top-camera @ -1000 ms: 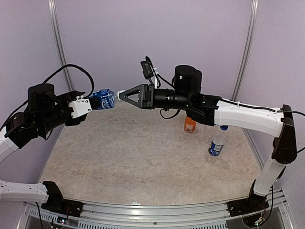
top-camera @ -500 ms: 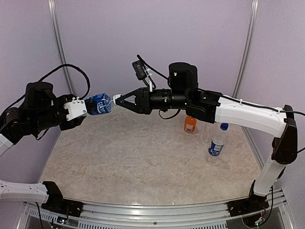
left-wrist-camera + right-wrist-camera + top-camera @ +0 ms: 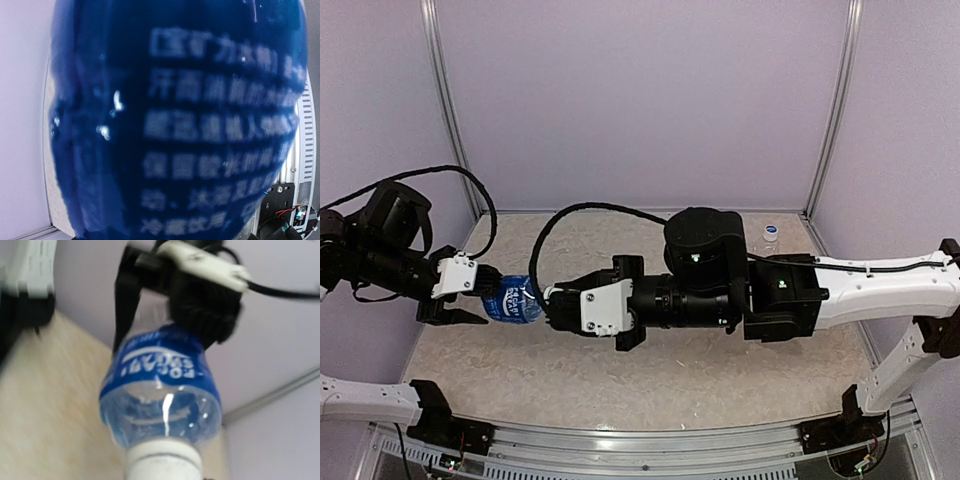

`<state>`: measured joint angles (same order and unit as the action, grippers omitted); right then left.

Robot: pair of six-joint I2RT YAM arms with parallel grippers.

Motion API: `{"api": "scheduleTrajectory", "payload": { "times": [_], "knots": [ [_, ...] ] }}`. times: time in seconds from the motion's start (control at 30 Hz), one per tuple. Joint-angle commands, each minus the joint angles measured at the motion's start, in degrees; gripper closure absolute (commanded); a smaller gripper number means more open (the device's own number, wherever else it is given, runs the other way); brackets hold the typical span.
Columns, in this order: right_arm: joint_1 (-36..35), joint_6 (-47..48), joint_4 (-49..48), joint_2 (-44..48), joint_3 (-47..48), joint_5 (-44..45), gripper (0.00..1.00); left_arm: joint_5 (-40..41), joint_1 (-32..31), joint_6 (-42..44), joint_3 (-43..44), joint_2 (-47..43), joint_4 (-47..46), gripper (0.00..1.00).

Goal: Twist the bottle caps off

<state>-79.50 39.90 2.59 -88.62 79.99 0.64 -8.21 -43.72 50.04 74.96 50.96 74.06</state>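
A clear bottle with a blue label [image 3: 512,302] is held on its side above the table's left part. My left gripper [image 3: 478,298] is shut on its body. The label [image 3: 175,125] fills the left wrist view. My right gripper [image 3: 553,305] is closed round its white cap [image 3: 165,460], facing the left gripper [image 3: 167,315]. The right gripper's own fingers do not show in the right wrist view. Another small clear bottle [image 3: 770,234] stands at the back right. The orange bottle is hidden behind my right arm.
My right arm [image 3: 770,295] stretches high across the middle of the table [image 3: 520,370] from the right. Purple walls with metal posts close the back and sides. A metal rail [image 3: 650,440] runs along the near edge.
Both arms have come down and toward the near edge with the bottle between them. The right arm now reaches high across the table, covering some of the bottles at the right.
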Motion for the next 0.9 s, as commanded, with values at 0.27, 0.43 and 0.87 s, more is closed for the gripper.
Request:
{"api": "scheduleTrajectory", "payload": {
  "times": [0.27, 0.43, 0.87],
  "knots": [
    [-4.91, 27.93, -3.20, 3.73, -7.38, 23.52, 1.00, -1.80, -0.04, -2.54, -4.99, -2.69, 0.71, 0.65],
    [-4.91, 26.59, -6.66, 3.01, -7.95, 20.05, 1.00, -2.10, -0.04, -3.73, -3.77, -2.49, -0.64, 0.65],
    [-4.61, 15.07, -16.04, 2.71, -7.93, 22.92, 0.01, 4.17, 0.48, -4.24, -3.92, -2.78, -7.24, 0.65]
  ]
}}
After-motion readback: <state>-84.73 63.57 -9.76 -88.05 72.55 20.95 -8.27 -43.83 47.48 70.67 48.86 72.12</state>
